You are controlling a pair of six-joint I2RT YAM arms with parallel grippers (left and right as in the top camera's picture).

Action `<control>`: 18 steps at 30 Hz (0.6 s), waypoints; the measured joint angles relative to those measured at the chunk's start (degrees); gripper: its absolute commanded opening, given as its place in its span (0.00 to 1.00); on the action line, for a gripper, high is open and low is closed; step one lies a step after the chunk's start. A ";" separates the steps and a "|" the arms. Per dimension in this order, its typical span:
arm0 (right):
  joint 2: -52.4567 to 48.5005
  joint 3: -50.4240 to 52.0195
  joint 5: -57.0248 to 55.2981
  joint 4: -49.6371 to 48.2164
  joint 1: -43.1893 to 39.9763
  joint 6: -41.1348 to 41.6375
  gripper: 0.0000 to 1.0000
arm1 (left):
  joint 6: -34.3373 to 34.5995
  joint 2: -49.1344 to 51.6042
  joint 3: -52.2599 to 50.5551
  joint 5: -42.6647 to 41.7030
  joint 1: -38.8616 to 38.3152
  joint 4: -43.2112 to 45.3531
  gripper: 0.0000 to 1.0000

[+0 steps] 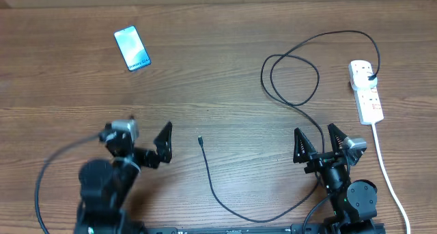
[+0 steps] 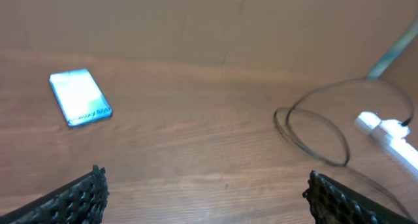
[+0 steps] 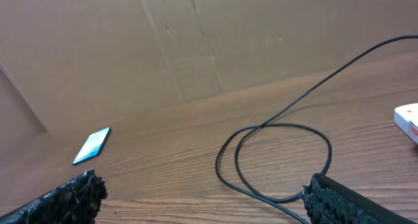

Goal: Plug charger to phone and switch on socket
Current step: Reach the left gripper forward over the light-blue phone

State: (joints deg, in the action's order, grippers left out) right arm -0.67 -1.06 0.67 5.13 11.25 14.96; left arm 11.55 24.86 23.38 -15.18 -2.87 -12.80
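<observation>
Wood-grain tabletop [image 1: 68, 91] lies under both my arms. My left gripper [image 2: 206, 178] hangs high over the near side, its fingers spread wide and holding nothing. My right gripper [image 1: 315, 133] is the same, jaws fully apart and gripping nothing, poised above the table on my right.

The phone [image 1: 132, 48] lies flat at the far left, screen up and glowing light blue, slightly skewed and well apart from everything else. The socket [image 1: 367, 91] rests at the far right, a white strip with red marks, and its thick white cord [image 1: 392, 186] trails off its near end past my right arm.

The charger [image 1: 318, 77] is a thin black cable. Its plug [image 1: 372, 77] sits in the far end of the socket. From there the cable arcs away, coils in a loose loop on the wood left of the socket and passes beneath my right gripper. It then sweeps along the near edge and ends in the connector tip [image 1: 200, 140], which lies loose between my two grippers — well apart from the phone. I cannot tell whether the socket's switches are on.

Brown cardboard [image 3: 196, 41] backs the table in both wrist views.
</observation>
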 measured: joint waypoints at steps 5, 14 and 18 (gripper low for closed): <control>-0.02 0.00 -0.04 -0.07 -0.02 0.02 1.00 | -3.48 17.49 15.76 2.56 -0.02 -10.84 1.00; -0.02 0.00 0.02 0.04 -0.02 0.00 1.00 | -5.77 43.19 45.79 11.34 0.00 -35.71 1.00; -0.02 0.00 0.00 0.02 -0.02 0.00 1.00 | -5.81 48.78 49.07 12.02 0.00 -36.65 1.00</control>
State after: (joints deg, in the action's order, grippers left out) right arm -0.69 -1.06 0.67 5.15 11.22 14.96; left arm 5.74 73.65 72.44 -3.16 -2.87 -49.45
